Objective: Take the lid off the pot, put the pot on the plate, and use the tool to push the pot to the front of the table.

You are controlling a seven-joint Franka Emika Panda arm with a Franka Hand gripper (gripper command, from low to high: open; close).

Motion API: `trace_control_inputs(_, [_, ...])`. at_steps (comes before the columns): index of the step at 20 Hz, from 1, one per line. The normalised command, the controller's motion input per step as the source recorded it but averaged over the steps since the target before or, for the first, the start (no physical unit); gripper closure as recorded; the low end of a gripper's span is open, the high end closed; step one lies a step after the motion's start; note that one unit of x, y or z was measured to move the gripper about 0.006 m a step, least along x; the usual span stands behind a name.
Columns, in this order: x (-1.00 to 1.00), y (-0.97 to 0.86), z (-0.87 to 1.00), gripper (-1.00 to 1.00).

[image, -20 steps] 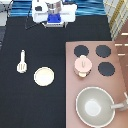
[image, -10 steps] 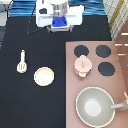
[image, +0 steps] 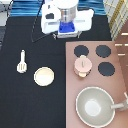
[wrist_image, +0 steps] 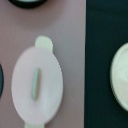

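Against the picture from half a second ago we find that only the gripper (image: 66, 29) has moved: it is still high at the exterior view's top, above the black surface (image: 30, 107), and every object lies where it lay.

We take the pot (image: 82, 66) as our landmark. It sits on the pinkish-brown stove panel (image: 117, 85), with the lid (image: 82, 63) on it. In the wrist view we look straight down on the lid (wrist_image: 37, 86), a pale pink disc with a small elongated knob, two side tabs of the pot (wrist_image: 44, 43) poking out from under it.

The gripper is well apart from the pot, toward the exterior view's top and a little to its left, holding nothing that we can see. The jaws are open.

The plate (image: 44, 76) lies on the surface to the exterior view's left of the pot, bare; its edge shows in the wrist view (wrist_image: 119, 75) too. The tool (image: 21, 62) lies further left of the pot, beyond the plate. The large grey sink (image: 95, 105) sits below the pot, and black burners (image: 103, 50) lie to its right and above.

We can read no writing or labels anywhere.
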Motion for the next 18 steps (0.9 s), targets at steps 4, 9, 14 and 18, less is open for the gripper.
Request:
trace_control_inputs(4, [0.84,0.74,-0.08,-1.00])
trace_control_inputs(9, [0.65,0.73,-0.40,-1.00])
trace_control_inputs(14, [0.26,0.59,-0.48,-1.00])
trace_control_inputs(18, [0.07,0.43,-0.52,-1.00])
